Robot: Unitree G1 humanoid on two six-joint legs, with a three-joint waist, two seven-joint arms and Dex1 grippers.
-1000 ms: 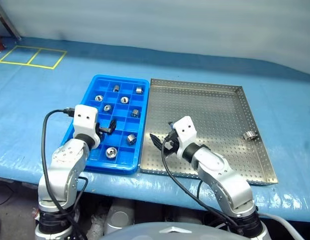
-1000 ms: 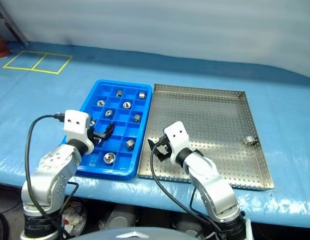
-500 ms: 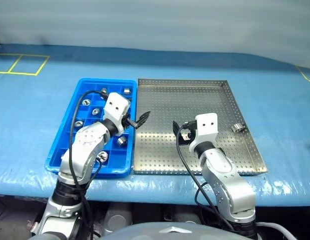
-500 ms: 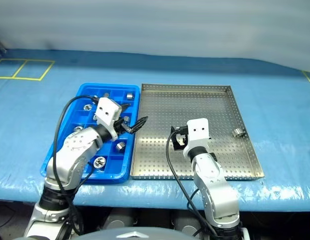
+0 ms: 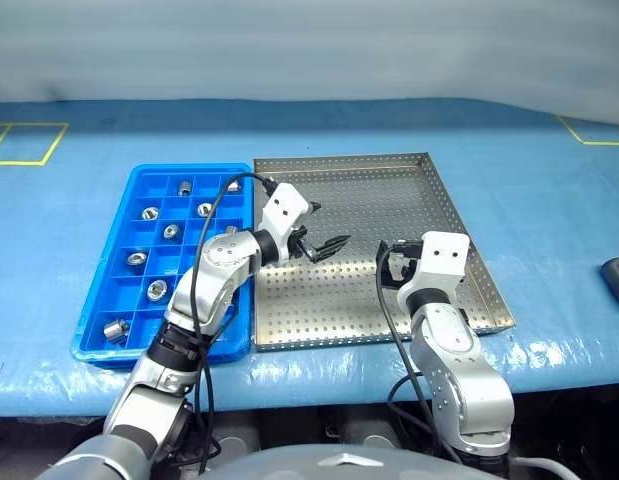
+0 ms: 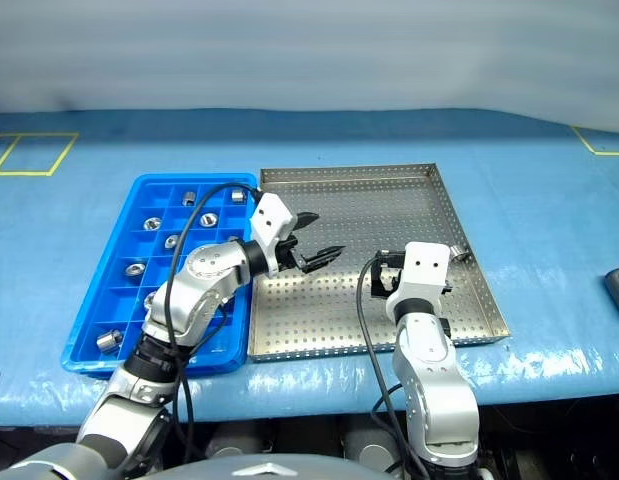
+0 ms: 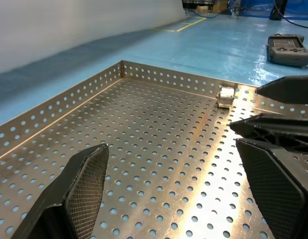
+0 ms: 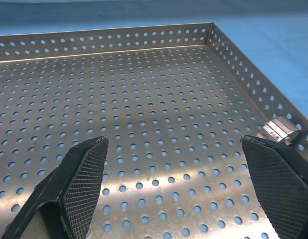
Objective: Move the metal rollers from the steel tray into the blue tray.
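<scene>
The steel tray (image 5: 369,190) lies right of the blue tray (image 5: 89,330). One metal roller (image 6: 457,255) rests against the steel tray's right rim, also seen as the roller (image 7: 226,95) and the roller (image 8: 279,130). Several rollers (image 5: 171,232) sit in separate compartments of the blue tray. My left gripper (image 5: 327,232) hangs open and empty over the steel tray's middle, pointing right. My right gripper (image 5: 394,265) is open and empty above the tray's near right part, with the roller just off its right finger (image 8: 278,184).
A black handheld device (image 5: 616,280) lies on the blue table cover, right of the steel tray. Yellow tape marks (image 5: 19,140) are at the far left. In the left wrist view the right gripper's fingers (image 7: 283,89) cross near the roller.
The view has swung to the right. My left gripper moved from over the blue tray to over the steel tray. My right gripper shifted right, closer to the roller. Both stayed open.
</scene>
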